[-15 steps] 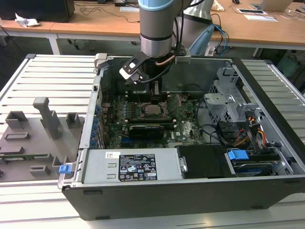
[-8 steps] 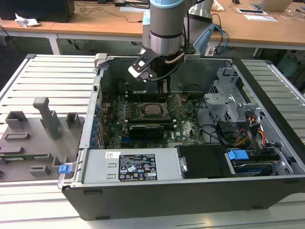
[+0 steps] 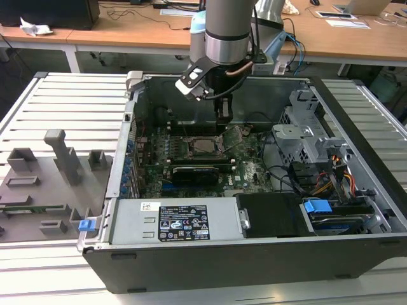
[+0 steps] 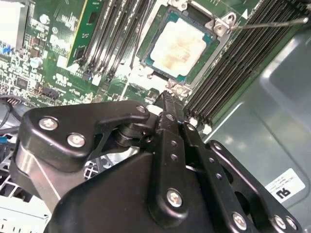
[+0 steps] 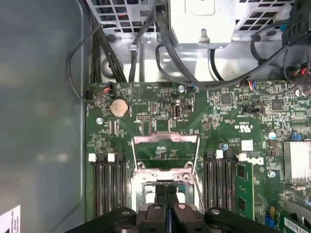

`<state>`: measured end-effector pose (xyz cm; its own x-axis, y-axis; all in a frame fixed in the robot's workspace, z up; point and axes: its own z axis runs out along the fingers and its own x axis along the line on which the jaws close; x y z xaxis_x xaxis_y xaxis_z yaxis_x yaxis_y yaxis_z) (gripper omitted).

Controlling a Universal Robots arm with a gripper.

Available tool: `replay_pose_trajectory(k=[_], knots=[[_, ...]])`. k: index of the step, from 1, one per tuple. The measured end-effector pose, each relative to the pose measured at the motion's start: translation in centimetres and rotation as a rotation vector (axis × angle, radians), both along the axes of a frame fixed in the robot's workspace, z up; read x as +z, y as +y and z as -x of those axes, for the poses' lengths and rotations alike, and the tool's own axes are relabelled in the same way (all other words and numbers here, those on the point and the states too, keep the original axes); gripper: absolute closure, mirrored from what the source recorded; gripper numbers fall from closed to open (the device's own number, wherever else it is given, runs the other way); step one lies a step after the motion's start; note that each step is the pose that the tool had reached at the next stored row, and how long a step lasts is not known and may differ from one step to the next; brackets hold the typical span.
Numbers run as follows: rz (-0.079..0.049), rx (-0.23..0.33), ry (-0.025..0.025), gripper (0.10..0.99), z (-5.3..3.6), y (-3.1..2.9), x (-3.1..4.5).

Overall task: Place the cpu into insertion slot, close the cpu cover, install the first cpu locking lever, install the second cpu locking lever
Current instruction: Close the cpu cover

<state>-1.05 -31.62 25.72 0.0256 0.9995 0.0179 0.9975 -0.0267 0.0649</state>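
The claw [image 5: 165,190] has its two black fingers pressed together, with a thin seam between them and nothing showing between the pads. In the exterior view the claw [image 3: 222,117] hangs inside the open-topped computer case [image 3: 222,260], low over the green motherboard [image 3: 251,168] and near the rear wall. In the second wrist view the claw [image 4: 165,96] is poised just beside one edge of the insertion slot [image 4: 206,59]; whether it touches the metal there I cannot tell.

Room is tight at board level. Banks of long black memory slots [image 4: 238,63] run along both flanks of the slot, and the case's smooth grey sheet-metal wall rises just past one bank. Overhead the way is open.

The cpu [image 4: 180,46] lies flat in the insertion slot, square with its rim. It is a pale silver-grey metal top with brownish smears and a narrow green border. In the exterior view the cpu [image 3: 205,146] shows as a small light square amid the dark slots.

The cpu cover [image 5: 165,140], a thin silver frame, stands raised on its hinge, and the board is visible through its large cut-out. A thin wire locking lever [image 4: 272,23] juts free from a corner of the slot, out over the memory slots.

The case stands on a pale slatted metal surface [image 3: 63,101], with grey blocky fixtures [image 3: 60,162] at the exterior view's left.
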Motion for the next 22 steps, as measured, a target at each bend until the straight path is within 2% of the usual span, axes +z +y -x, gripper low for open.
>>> replay_pose_trajectory(k=[3,12,15,22], knots=[[0.000,0.000,-0.0002,0.980,-0.14,0.00,0.58],[0.000,0.000,0.0007,0.980,-1.13,0.00,0.59],[0.000,0.000,0.0008,0.980,-2.13,0.00,0.59],[0.000,0.000,0.0007,0.980,-3.03,0.00,0.56]])
